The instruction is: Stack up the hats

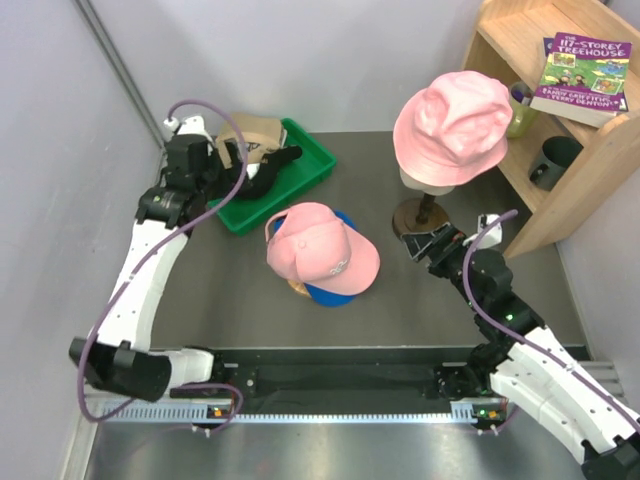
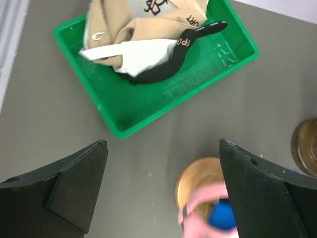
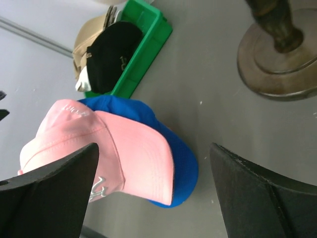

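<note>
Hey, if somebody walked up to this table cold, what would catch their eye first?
Probably the big pink hat on its stand at the back right, beside the wooden shelf. Next, the pink cap sitting on the blue cap mid-table, and the bright green tray holding a tan cap and a black cap at the back left.

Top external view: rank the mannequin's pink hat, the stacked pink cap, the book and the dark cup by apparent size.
1. pink hat and pink cap: too alike, and the hat sits nearer the camera
2. book
3. dark cup
</note>
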`<state>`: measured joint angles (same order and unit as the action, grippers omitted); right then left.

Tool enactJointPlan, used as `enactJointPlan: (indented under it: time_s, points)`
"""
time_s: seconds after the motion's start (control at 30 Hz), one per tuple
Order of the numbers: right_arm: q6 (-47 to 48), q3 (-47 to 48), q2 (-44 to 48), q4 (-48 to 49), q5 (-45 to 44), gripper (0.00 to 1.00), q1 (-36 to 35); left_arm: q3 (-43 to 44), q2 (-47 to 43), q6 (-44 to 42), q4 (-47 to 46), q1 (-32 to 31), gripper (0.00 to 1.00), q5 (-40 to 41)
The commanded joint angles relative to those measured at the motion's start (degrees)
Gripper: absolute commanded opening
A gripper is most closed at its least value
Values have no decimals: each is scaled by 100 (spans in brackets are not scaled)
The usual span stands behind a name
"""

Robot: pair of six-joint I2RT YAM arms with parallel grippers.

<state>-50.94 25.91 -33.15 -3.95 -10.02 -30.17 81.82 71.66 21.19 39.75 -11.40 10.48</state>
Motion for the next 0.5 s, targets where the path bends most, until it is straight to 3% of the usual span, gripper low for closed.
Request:
enactJointPlan:
  time_s: [0.0, 0.13, 0.47]
  points:
    - [435, 511, -113, -115, -316, 93, 213, 71, 699, -431, -1117, 32, 95, -353]
    - [654, 792, -490, -72, -264, 93, 415, 351, 1586, -835, -1566, 50, 90, -346]
    - [585, 1197, -1475, 542, 351, 93, 890, 2153, 3809, -1336, -1918, 191, 83, 76]
